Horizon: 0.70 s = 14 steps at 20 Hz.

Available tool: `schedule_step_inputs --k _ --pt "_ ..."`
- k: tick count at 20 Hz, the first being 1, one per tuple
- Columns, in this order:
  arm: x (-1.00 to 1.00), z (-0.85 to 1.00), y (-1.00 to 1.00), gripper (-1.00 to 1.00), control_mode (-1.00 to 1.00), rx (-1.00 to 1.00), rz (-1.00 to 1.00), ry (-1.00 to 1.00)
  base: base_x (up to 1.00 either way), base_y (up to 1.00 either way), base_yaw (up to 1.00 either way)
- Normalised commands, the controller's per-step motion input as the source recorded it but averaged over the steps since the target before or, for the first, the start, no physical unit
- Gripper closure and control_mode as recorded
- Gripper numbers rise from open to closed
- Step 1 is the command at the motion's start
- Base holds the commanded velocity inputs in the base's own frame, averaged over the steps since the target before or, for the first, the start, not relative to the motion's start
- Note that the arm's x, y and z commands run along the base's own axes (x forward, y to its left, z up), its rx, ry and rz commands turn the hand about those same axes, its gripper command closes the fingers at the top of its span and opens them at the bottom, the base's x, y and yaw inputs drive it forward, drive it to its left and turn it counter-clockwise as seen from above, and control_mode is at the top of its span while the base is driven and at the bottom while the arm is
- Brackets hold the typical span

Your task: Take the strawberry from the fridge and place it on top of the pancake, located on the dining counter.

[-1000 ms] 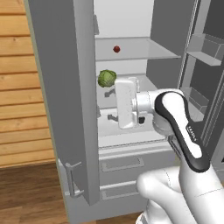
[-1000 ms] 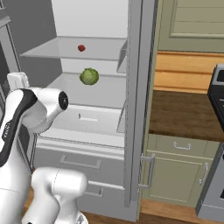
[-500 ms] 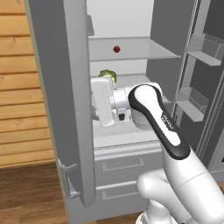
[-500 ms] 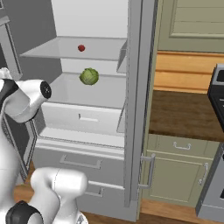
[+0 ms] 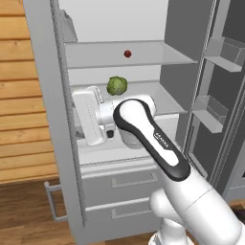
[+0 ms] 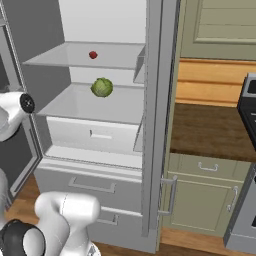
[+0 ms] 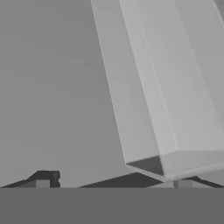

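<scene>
Inside the open fridge you can see the strawberry lying on the upper white shelf, a small dark-red fruit near the middle of that shelf. In the right base view the same strawberry sits on the upper shelf, above the cabbage. The cabbage rests on the shelf below, well apart from the fruit.

Your arm reaches into the fridge at the level of the lower shelf, and its white hand points to the left, toward the inner side of the left door. The gripper shows in the hand view with its two dark fingertips far from each other, so the jaws are wide apart and nothing is between them. In front of them you see a pale grey slab close to the camera; what part of the fridge it is, I cannot tell.
</scene>
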Motion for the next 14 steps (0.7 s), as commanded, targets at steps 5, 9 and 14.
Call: schedule_step_inputs --k 5,9,14 --pt "0.0 0.0 0.37 -1.0 -1.0 -0.01 0.0 0.01 0.0 0.0 0.0" --pt "0.0 0.0 0.06 -1.0 -1.0 -0.01 0.0 0.0 0.0 0.0 0.0" --pt "-0.05 0.09 -0.33 -1.0 -1.0 0.0 0.0 0.0 0.0 0.0 0.0"
